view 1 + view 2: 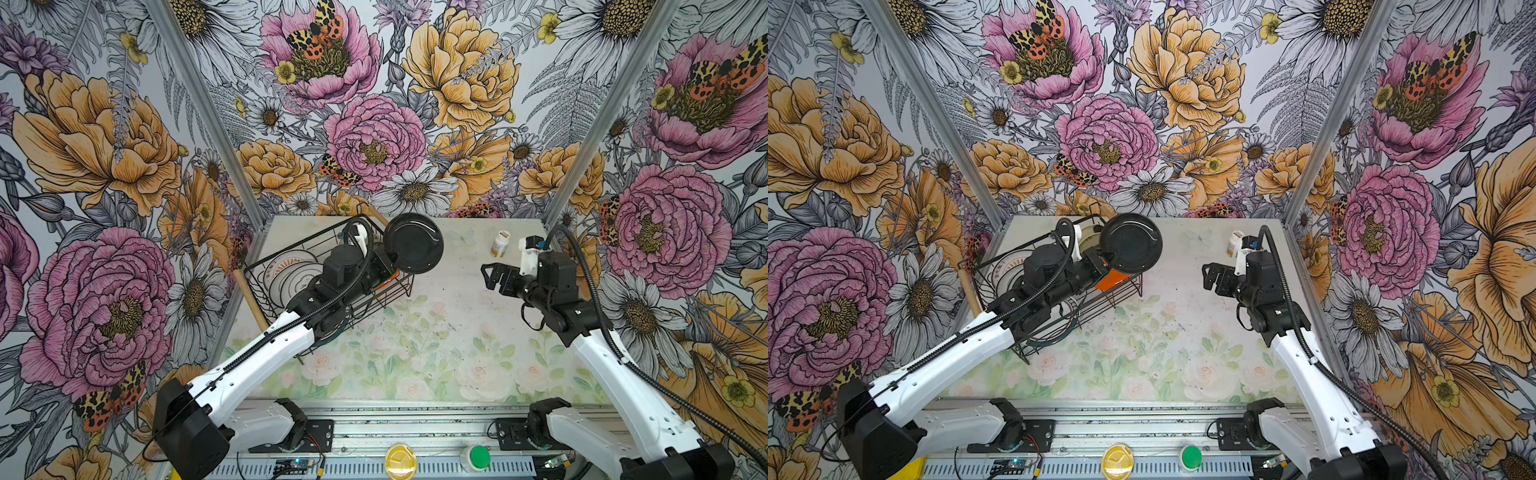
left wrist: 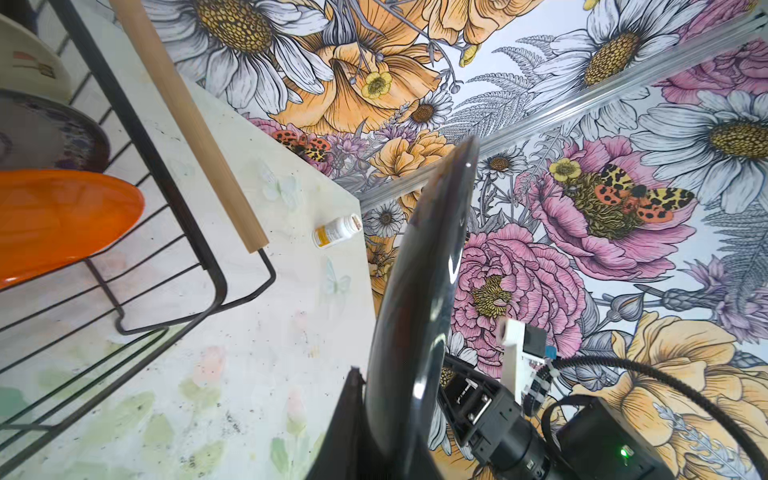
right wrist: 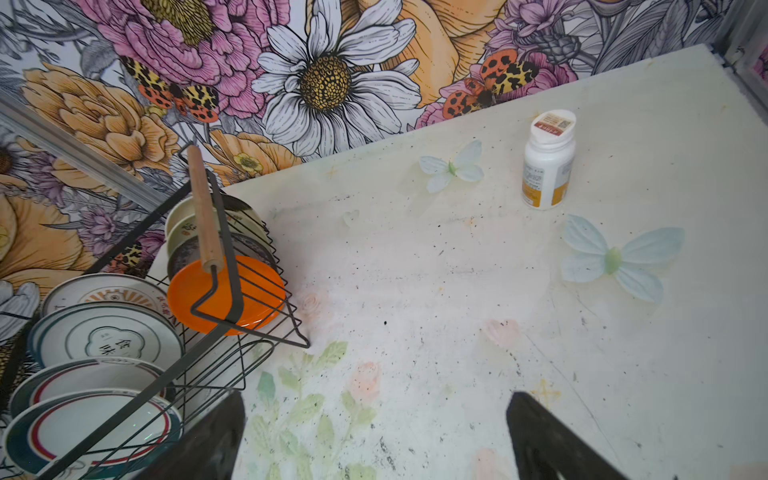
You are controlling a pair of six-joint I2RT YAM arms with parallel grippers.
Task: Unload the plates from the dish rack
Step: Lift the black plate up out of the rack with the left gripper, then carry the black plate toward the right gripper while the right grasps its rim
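Grip confirmed in both top views: I see the left gripper (image 1: 386, 258) clamped on the rim of a black plate (image 1: 413, 248). The plate hangs raised and tilted at the far right corner of the dish rack (image 1: 376, 299). The rack sits on the left half of the surface (image 1: 436, 332), with a wooden handle (image 1: 251, 305) along its outer side. Other plates (image 1: 291, 276) stand on edge inside it, partly hidden by the left arm. An orange plate (image 1: 388, 283) shows just under the gripper. The right gripper (image 1: 487, 276) hovers over the right half of the surface, jaws spread wide with nothing between them. A white pill bottle (image 1: 500, 244) stands upright near the back edge, just beyond it.

Left wrist view: the black plate (image 2: 419, 299) appears edge-on, pressed against one of the fingers (image 2: 345, 415) and clear of the surface. The orange plate (image 2: 62, 224) leans inside the rack corner.

Right wrist view: I see the right gripper's two fingers (image 3: 208, 436) well apart, framing bare surface. The orange plate (image 3: 226, 295) stands at the rack's end under the second handle. White plates with dark rims stand in a row beside it.
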